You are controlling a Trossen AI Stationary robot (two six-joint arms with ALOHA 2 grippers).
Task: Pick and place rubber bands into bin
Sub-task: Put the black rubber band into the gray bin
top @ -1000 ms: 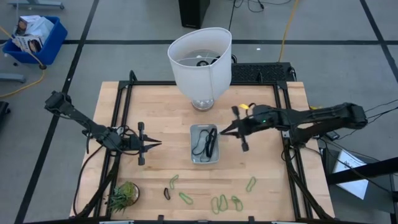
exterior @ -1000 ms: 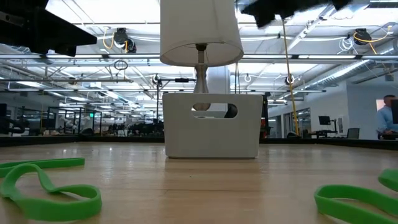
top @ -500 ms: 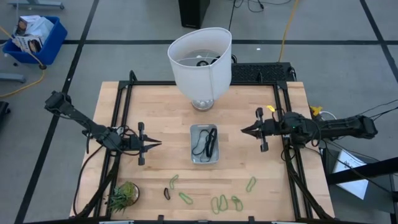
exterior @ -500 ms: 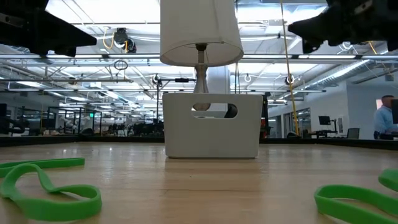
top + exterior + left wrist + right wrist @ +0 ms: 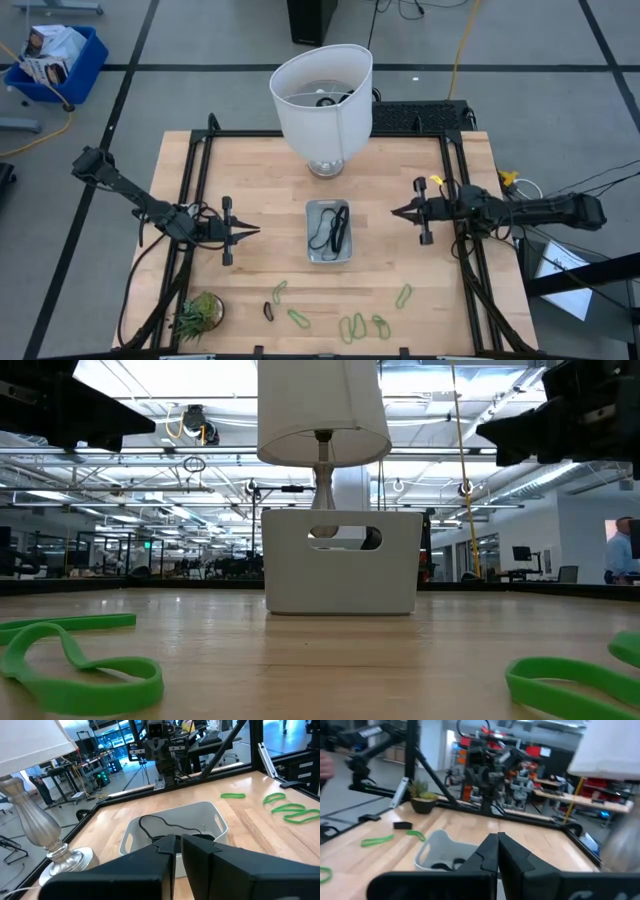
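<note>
The white shallow bin (image 5: 330, 231) stands mid-table with dark rubber bands (image 5: 334, 230) lying in it; it also shows in the left wrist view (image 5: 175, 827) and the right wrist view (image 5: 440, 852). Several light-green bands (image 5: 352, 325) and one dark band (image 5: 268, 311) lie flat along the table's near edge. My left gripper (image 5: 256, 231) is shut and empty, left of the bin. My right gripper (image 5: 394, 212) is shut and empty, right of the bin, above the table.
A white lampshade on a glass lamp base (image 5: 322, 100) stands at the far middle. A spiky green plant (image 5: 198, 313) sits at the near left corner. Black frame rails (image 5: 190, 200) run along both table sides. A lone green band (image 5: 403, 295) lies near right.
My right gripper has drawn back from beside the bin toward the table's right edge, staying shut and empty. My left gripper has kept still.
</note>
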